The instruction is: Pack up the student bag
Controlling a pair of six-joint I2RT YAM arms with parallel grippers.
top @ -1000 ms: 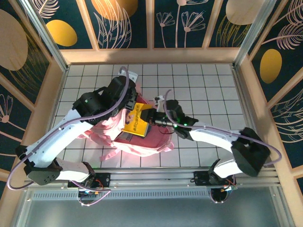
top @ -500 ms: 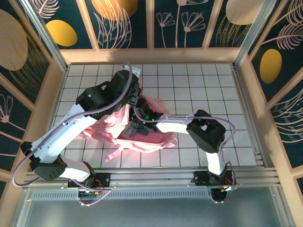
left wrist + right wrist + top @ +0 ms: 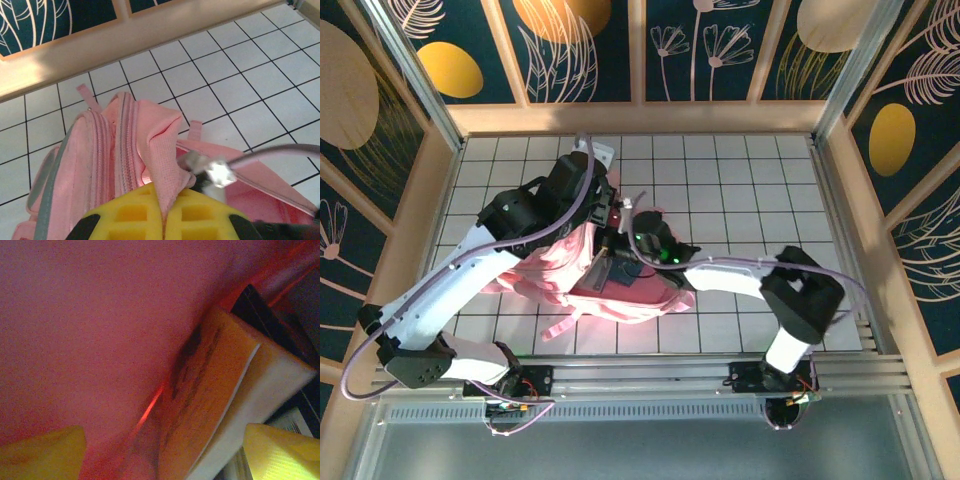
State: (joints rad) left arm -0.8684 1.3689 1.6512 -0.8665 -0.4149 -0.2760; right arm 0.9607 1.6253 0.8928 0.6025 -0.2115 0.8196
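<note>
One large pink student bag (image 3: 630, 300) lies on the white tiled table (image 3: 740, 170), below both pincers. The left pincer (image 3: 164, 216) is over the bag's upper edge. Its two yellow fingers (image 3: 125, 217) are pressed together on a fold of pink fabric (image 3: 162, 145), and this fold stands up between them. Just beyond this pincer, the zip lines of the bag run away from it toward the wooden rail (image 3: 75, 60).

The right pincer (image 3: 160, 455) is inside the bag's mouth, close beside the left one in the top view. Its yellow fingertips (image 3: 40, 450) are spread wide apart. Between them lies a book (image 3: 205, 390) with a yellow cover and white page edges, and it is nearer to one fingertip than to the other. I cannot tell if that fingertip touches it. Pink lining surrounds this pincer, and something dark sits at the far side of the book.
</note>
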